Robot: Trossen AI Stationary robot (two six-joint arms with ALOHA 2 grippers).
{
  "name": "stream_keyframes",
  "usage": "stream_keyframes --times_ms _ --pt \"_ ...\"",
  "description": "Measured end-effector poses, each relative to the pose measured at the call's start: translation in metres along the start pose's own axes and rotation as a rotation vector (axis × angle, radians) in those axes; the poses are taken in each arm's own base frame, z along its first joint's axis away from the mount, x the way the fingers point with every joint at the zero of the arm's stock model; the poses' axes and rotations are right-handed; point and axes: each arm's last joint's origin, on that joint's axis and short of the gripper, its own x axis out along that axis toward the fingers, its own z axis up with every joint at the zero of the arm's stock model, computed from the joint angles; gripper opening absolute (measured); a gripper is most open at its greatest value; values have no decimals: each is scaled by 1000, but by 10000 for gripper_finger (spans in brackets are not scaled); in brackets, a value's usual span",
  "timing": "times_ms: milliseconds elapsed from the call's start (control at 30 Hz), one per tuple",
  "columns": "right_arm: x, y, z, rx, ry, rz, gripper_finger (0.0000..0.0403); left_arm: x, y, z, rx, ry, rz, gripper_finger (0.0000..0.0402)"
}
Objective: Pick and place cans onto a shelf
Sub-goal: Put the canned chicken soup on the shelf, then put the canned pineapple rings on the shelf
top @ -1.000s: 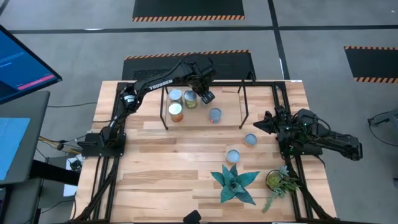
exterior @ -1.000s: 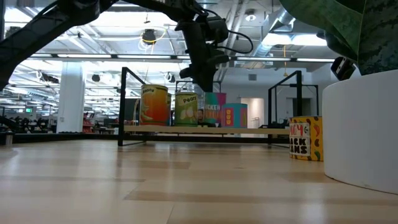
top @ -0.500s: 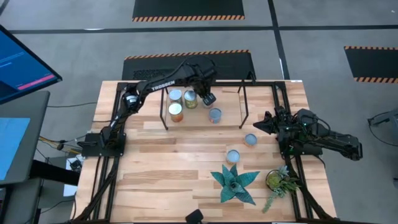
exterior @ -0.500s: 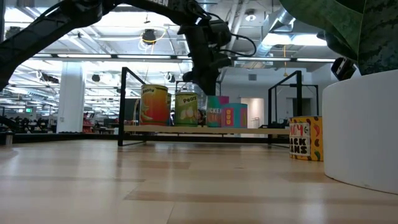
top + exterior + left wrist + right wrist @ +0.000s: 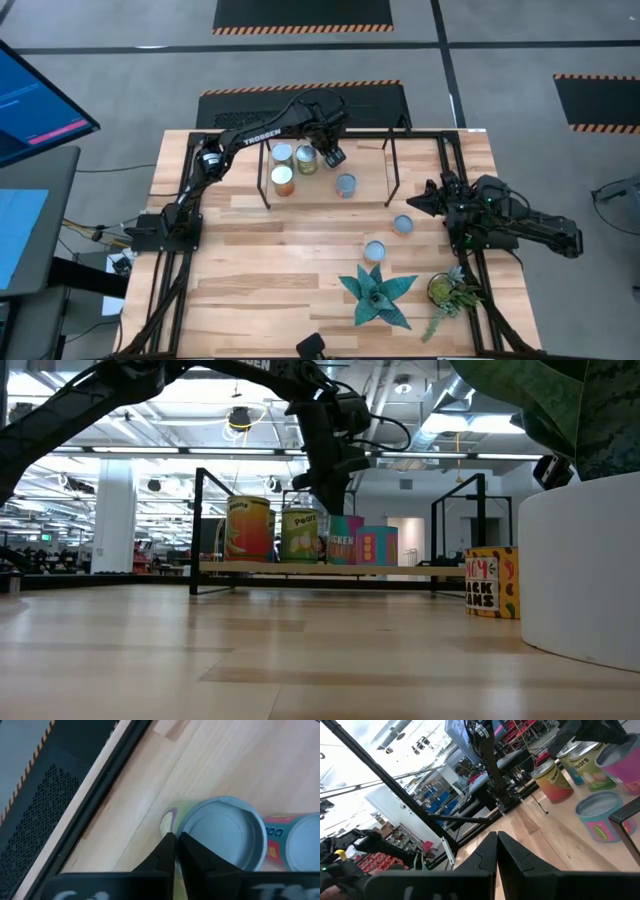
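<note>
Room: we see grey floor with black mats edged in orange stripes around the rig, and a blue screen (image 5: 40, 95) at 9 o'clock of the table.
Table: we work on a light wooden top (image 5: 260, 270) inside a black frame.
Shelf: the shelf (image 5: 330, 172) sits toward 12 o'clock of the table, its black rods standing over a pale board; the low view shows it as a thin platform (image 5: 330, 568) holding cans.
Left arm: it reaches from its base at 9 o'clock across to the shelf, and the left gripper (image 5: 333, 155) hangs above the shelf, at 3 o'clock of the green can. In its wrist view we see the two fingers closed together, tips touching, holding nothing.
Right arm: it rests at 3 o'clock of the table, the right gripper (image 5: 420, 203) pointing toward the centre; its wrist view shows the fingers pressed together and empty.
Plants: a spiky green plant (image 5: 377, 293) and a smaller potted one (image 5: 446, 291) stand near 5 o'clock.
Cans on the shelf: we count an orange can (image 5: 283, 181), a green can (image 5: 306, 159), one behind them at 12 o'clock (image 5: 282, 153), a pink one under the left gripper, and a bluish-topped can (image 5: 346, 185) at 3 o'clock of the orange one.
Cans off the shelf: two sit on the bare table, one (image 5: 403, 225) just beside the right gripper at 7 o'clock of it, the other (image 5: 375, 250) near the spiky plant at 12 o'clock of it.
</note>
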Motion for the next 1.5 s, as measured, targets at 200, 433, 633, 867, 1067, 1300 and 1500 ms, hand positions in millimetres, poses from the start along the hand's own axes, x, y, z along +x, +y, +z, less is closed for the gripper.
stream_keyframes --times_ms 200,433,633,867,1067,1300,1500 --pt "0 0 0 0 0 0 38 0 2 0 -4 0 0 28" --pt "0 0 0 0 0 0 38 0 4 0 -6 -2 32 49" --pt "0 0 0 -1 -1 0 38 -4 5 7 0 -62 75 52" --pt "0 0 0 -1 -1 0 38 -35 -16 21 118 -209 -64 52" --pt "0 0 0 0 2 0 38 -54 -55 2 276 -119 -257 52" --pt "0 -1 -2 1 23 -9 38 -65 -107 -32 413 69 -236 52" --pt "-4 10 4 -90 96 88 38 -81 -145 -54 474 125 -275 52"
